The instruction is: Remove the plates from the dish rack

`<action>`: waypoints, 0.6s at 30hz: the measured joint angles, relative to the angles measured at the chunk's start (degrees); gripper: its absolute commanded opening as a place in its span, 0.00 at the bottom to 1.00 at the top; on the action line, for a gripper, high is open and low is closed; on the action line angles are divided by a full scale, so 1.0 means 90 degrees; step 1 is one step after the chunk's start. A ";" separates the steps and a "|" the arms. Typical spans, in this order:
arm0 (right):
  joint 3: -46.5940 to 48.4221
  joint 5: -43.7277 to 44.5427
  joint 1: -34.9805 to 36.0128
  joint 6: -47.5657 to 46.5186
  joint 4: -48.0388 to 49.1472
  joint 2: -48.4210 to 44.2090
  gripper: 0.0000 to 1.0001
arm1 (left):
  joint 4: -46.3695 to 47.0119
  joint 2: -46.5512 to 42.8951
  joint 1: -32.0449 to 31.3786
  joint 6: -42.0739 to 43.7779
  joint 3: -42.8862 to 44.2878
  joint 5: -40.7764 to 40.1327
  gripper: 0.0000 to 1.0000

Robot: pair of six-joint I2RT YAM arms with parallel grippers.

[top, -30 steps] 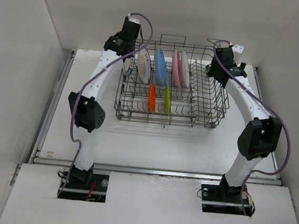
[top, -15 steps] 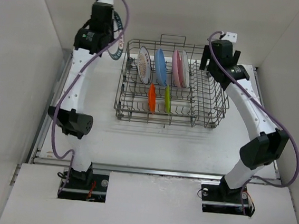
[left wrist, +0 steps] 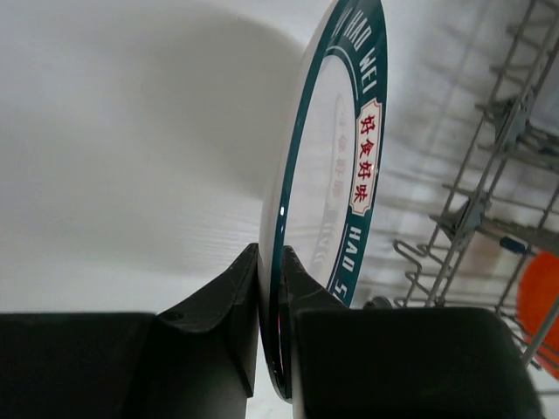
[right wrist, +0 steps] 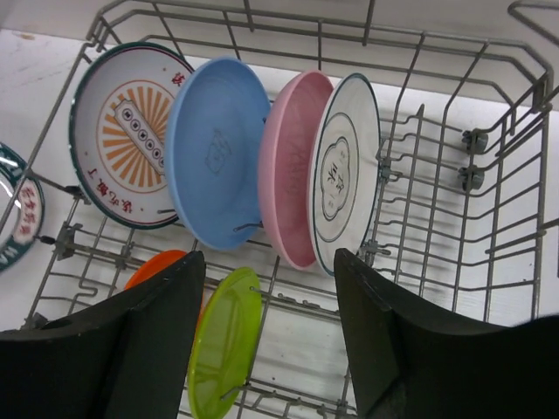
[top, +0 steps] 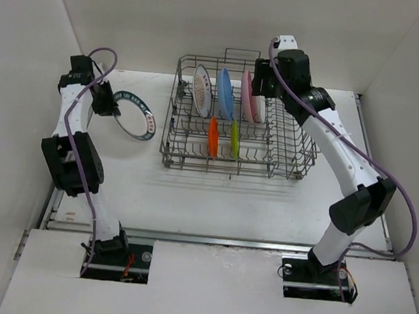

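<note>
The grey wire dish rack [top: 293,147] stands at the table's back centre. In it stand on edge the sunburst plate [top: 201,89], the blue plate [top: 225,93], the pink plate [top: 247,94], the small orange plate [top: 213,136] and the small lime plate [top: 235,137]. The right wrist view also shows a white dark-rimmed plate [right wrist: 345,175] beside the pink one [right wrist: 288,175]. My left gripper [left wrist: 272,288] is shut on the rim of the white teal-rimmed plate [left wrist: 336,175], held tilted left of the rack [top: 135,114]. My right gripper [right wrist: 269,255] is open and empty above the rack's back row [top: 260,80].
White walls close in the table on the left, back and right. A metal rail [top: 73,151] runs along the table's left edge, close behind the left arm. The rack's right third [right wrist: 472,218] holds only bare tines.
My left gripper lifted the teal-rimmed plate out of the rack's left end, swung it left and lowered it beside the rack. My right gripper moved left over the rack's back row.
</note>
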 measured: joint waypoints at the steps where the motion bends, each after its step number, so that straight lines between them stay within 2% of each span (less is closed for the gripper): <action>1: 0.0019 0.0002 -0.0027 0.0063 0.0000 0.0092 0.63 | 0.0046 0.0044 0.0058 0.0041 -0.0209 0.0238 0.00; 7: 0.0284 -0.0107 -0.0304 0.0296 -0.0051 0.0840 0.61 | 0.0274 0.0617 0.0391 0.0078 -0.0466 0.1134 0.00; 8: 0.0284 -0.0146 -0.0342 0.0335 -0.0066 0.0954 0.61 | 0.0318 0.0716 0.0457 0.0083 -0.0466 0.1197 0.02; 14: 0.0199 -0.0291 -0.0469 0.0486 -0.0078 0.1464 0.60 | 0.0233 0.1302 0.0663 0.0187 -0.0410 0.1494 0.24; 15: 0.0199 -0.0321 -0.0476 0.0503 -0.0078 0.1537 0.55 | 0.0192 0.1389 0.0653 0.0209 -0.0406 0.1520 0.35; 18: 0.0226 -0.0393 -0.0503 0.0539 -0.0073 0.1766 0.50 | 0.0070 0.1576 0.0641 0.0284 -0.0403 0.1581 0.42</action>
